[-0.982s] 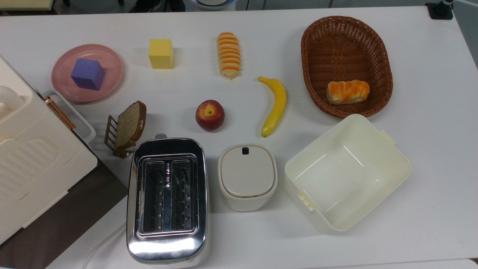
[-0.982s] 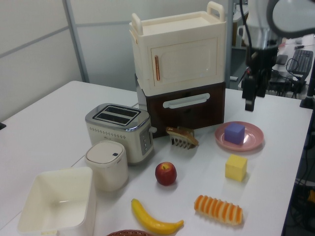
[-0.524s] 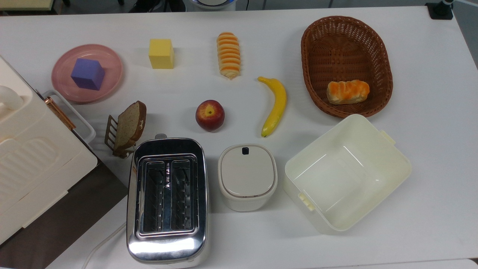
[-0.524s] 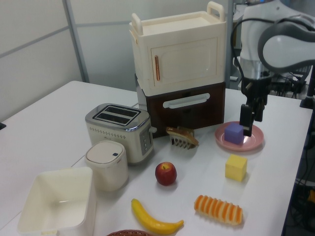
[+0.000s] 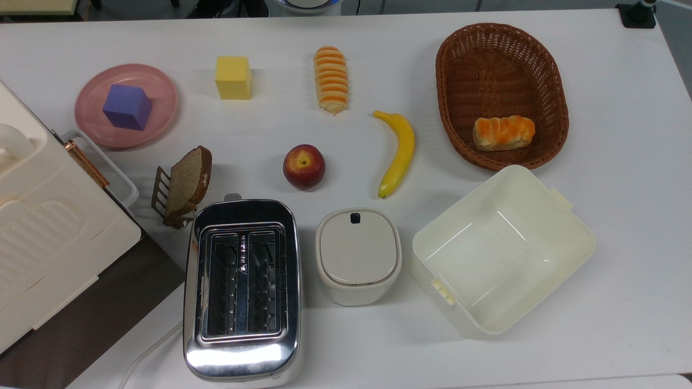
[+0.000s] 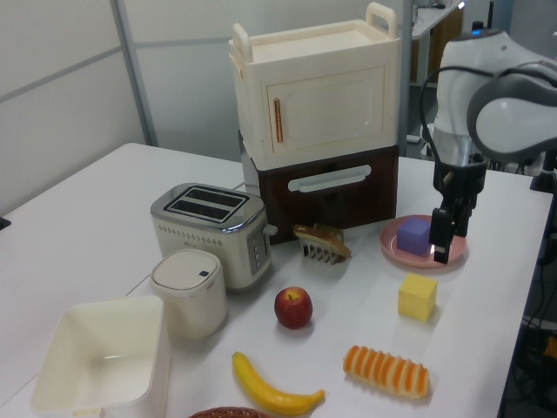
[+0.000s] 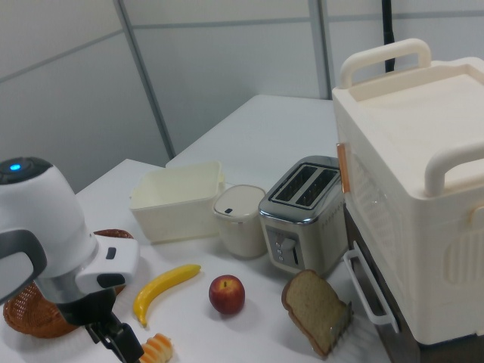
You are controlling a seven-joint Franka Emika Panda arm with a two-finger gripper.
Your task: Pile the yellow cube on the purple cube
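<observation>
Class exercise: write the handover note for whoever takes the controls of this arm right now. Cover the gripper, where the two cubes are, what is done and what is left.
Gripper: holds nothing; it hangs in the air near the pink plate.
Yellow cube: on the white table, to the top view's right of the plate, untouched.
Purple cube: on the plate, top face bare.
Done: nothing stacked.
Left: reach and grasp the yellow cube, lift it, set it on the purple cube, release.
</observation>
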